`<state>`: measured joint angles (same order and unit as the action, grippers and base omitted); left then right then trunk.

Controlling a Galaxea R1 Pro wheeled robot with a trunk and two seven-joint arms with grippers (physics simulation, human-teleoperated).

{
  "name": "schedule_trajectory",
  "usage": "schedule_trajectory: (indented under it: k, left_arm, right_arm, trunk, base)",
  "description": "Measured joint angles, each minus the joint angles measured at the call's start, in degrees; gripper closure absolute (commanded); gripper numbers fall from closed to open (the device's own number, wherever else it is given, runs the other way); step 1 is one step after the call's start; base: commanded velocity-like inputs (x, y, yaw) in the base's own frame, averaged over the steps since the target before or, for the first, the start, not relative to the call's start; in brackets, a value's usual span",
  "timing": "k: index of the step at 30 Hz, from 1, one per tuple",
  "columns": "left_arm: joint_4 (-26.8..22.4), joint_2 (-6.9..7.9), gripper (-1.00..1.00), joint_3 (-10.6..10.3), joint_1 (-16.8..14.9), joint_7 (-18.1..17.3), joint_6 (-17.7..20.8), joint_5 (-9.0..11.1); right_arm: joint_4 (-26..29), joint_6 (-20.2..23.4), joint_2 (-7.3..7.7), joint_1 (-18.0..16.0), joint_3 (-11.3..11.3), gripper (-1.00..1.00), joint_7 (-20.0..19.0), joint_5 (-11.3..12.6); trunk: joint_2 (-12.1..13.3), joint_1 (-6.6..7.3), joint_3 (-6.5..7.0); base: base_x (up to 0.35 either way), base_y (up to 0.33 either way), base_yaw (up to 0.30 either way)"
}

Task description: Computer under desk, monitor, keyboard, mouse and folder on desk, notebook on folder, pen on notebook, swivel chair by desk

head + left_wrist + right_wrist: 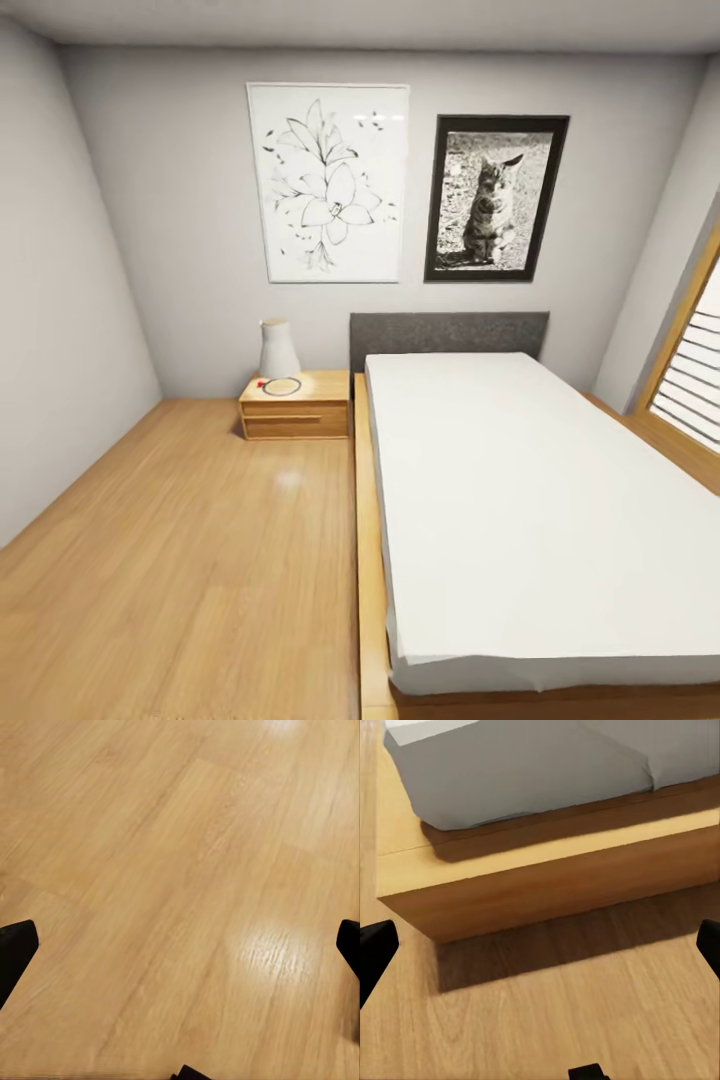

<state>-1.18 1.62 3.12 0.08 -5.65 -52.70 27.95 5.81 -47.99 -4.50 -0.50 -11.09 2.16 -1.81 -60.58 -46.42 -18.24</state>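
the head view looks into a bedroom with pale grey walls and a light wood floor (180, 560). a bed (540, 520) with a white mattress on a low wooden frame runs along the right side, its dark grey headboard (448, 335) against the far wall. just beside the head of the bed stands a small wooden nightstand (296, 408) carrying a white vase-shaped lamp (278, 350) and a thin dark ring with a bit of red next to it (too small to tell what it is). two pictures hang on the far wall: a line drawing of a flower (328, 182) and, to its right, a black-framed photo of a cat (496, 197). a window with a wooden frame (690, 370) shows at the right edge. none of the desk things can be seen from here. the left gripper (180, 945) hangs over bare floor, its jaws spread wide and holding nothing. the right gripper (540, 945) hangs near the corner of the bed frame, where the grey-shaded mattress sits above the wood, its jaws likewise released and empty.
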Motion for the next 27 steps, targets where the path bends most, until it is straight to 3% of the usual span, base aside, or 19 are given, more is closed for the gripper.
schedule_trajectory:
  k: [6,18,27]
  left_arm:
    - [0.01,-0.61,-1.0,-0.08,0.0,0.0,-0.04,-0.06]
    - [0.0,-1.09,-1.0,-0.03,0.0,0.0,0.0,0.01]
    - [0.0,-1.09,-1.0,-0.01,0.0,0.0,-0.03,-0.01]
  right_arm:
    - [0.0,0.04,0.03,0.0,0.01,-1.0,-0.01,0.0]
    - [0.01,0.03,0.03,0.0,0.0,-1.0,-0.01,0.0]
    - [0.0,0.02,0.03,0.0,0.0,-1.0,-0.01,0.0]
  trunk:
    - [0.0,0.0,0.0]
    - [0.0,0.0,-0.01]
    - [0.0,0.0,-0.01]
  base:
    - [0.0,-0.042,0.273]
    - [0.0,-0.267,0.273]
    - [0.0,-0.043,0.273]
